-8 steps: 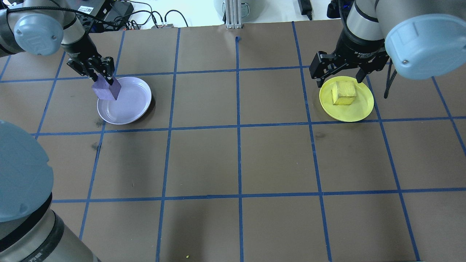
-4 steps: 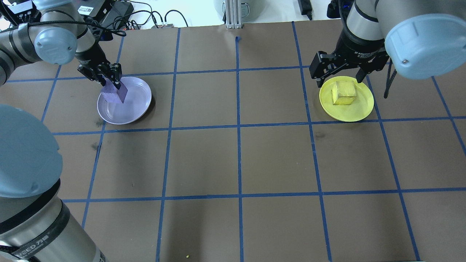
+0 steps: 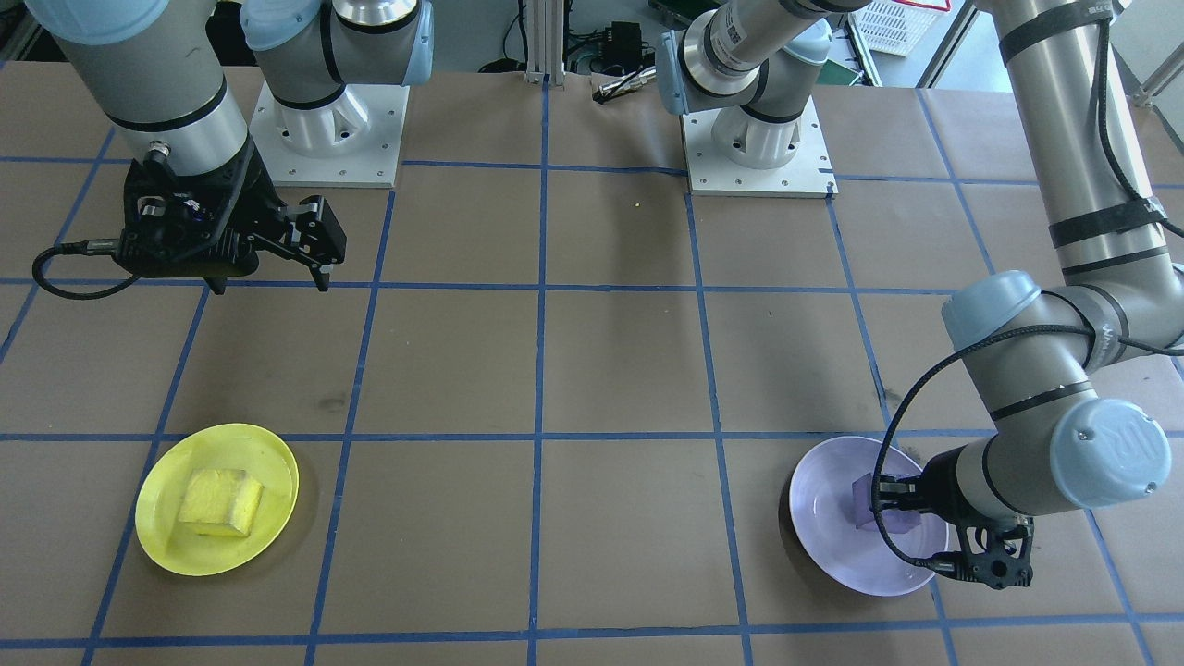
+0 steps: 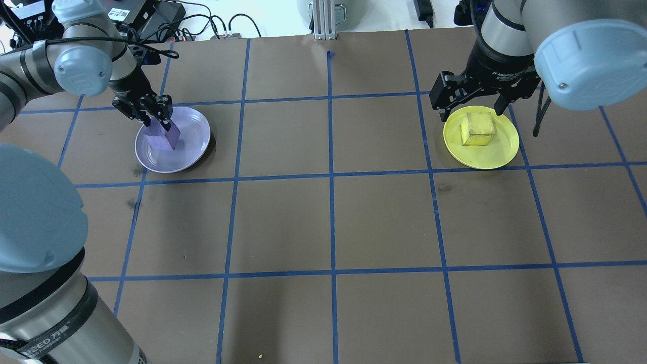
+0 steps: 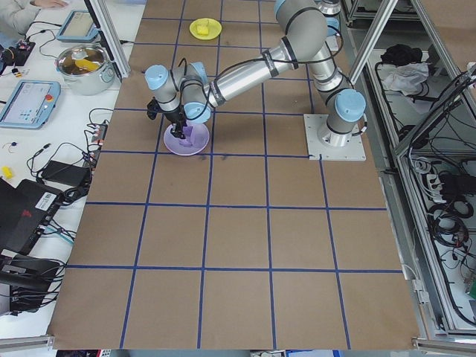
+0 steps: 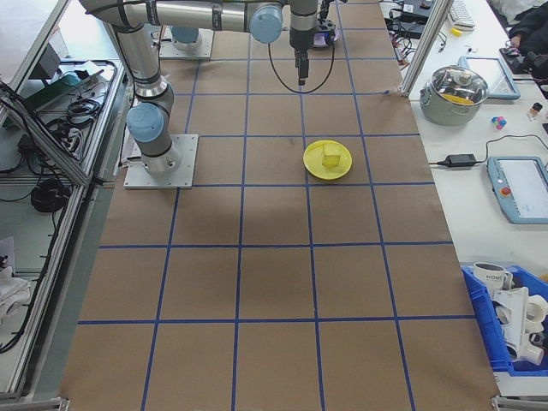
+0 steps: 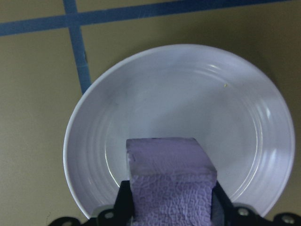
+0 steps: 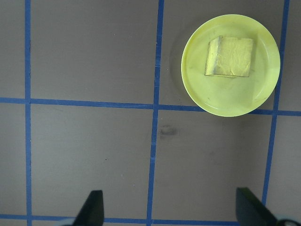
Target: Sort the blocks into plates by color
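Over your lavender plate point(image 4: 189, 146), left gripper point(image 4: 154, 119) pinched the purple block point(image 4: 163, 137); release remained. At 3 o'clock, yellow block point(image 4: 477, 129) sat plated; right gripper point(image 4: 475, 103) spread.

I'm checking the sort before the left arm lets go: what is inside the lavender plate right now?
Only the purple block, gripped by the left gripper, over the lavender plate. Whether the block touches the plate floor is hidden beneath it.
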### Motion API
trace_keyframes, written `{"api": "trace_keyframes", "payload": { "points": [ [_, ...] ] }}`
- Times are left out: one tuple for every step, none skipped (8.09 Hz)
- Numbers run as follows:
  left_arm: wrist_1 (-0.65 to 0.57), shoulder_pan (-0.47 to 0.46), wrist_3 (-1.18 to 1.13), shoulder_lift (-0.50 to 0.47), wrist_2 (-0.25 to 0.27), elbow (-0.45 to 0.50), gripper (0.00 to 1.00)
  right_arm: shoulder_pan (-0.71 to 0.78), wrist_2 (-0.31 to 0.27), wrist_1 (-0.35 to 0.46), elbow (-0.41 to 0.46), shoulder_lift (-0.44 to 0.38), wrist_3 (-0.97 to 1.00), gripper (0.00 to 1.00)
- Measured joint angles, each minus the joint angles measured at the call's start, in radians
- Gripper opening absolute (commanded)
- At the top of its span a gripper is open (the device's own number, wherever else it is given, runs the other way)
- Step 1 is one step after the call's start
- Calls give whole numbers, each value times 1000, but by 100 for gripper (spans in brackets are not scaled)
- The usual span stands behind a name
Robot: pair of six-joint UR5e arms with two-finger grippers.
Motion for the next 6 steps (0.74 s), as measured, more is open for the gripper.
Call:
{"api": "trace_keyframes", "payload": {
  "points": [
    [3, -2, -1, 8, 4, 0, 100, 0, 0, 0, 0, 0, 0, 100],
    [3, -8, -2, 28, 15, 4, 100, 0, 0, 1, 0, 0, 0, 100],
    [-6, -21, -3, 78, 26, 7, 100, 0, 0, 1, 0, 0, 0, 100],
    [-27, -46, -7, 153, 34, 8, 100, -1, -1, 1, 0, 0, 0, 100],
    [-54, -75, -28, 231, 39, 8, 100, -1, -1, 1, 0, 0, 0, 100],
    [-106, -106, -73, 305, 40, 9, 100, -1, -1, 1, 0, 0, 0, 100]
  ]
}}
